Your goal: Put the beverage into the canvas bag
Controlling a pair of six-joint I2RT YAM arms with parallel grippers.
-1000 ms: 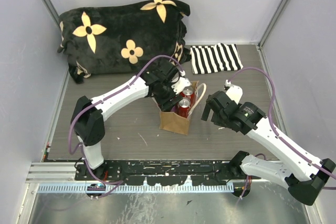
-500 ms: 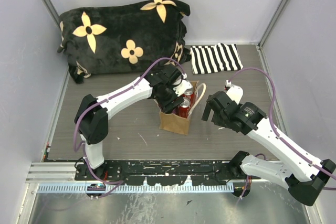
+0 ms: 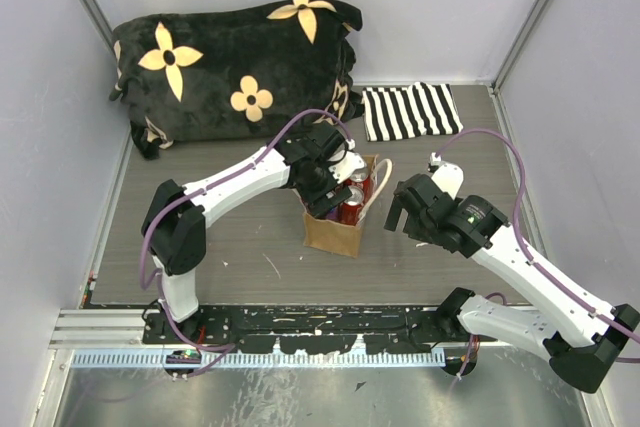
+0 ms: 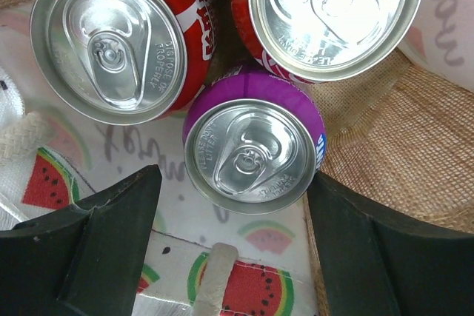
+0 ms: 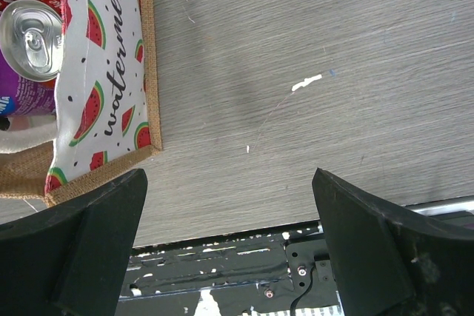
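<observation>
We see a bag (image 4: 392,146) of coarse, rough tan burlap with panels of smooth white printed cloth, its handle (image 4: 213,279) a cream twisted cord. The cans (image 4: 111,42) have tops of bright bare metal and glossy red and purple sides. The table (image 5: 296,49) looks like matt grey wood grain; the blanket (image 3: 230,57) is soft black plush.

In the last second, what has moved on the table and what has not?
The left arm lowered slightly over the canvas bag; its fingers stand open on either side of the purple can, inside the bag beside two red cans. The right arm, bag and striped cloth stayed put.
</observation>
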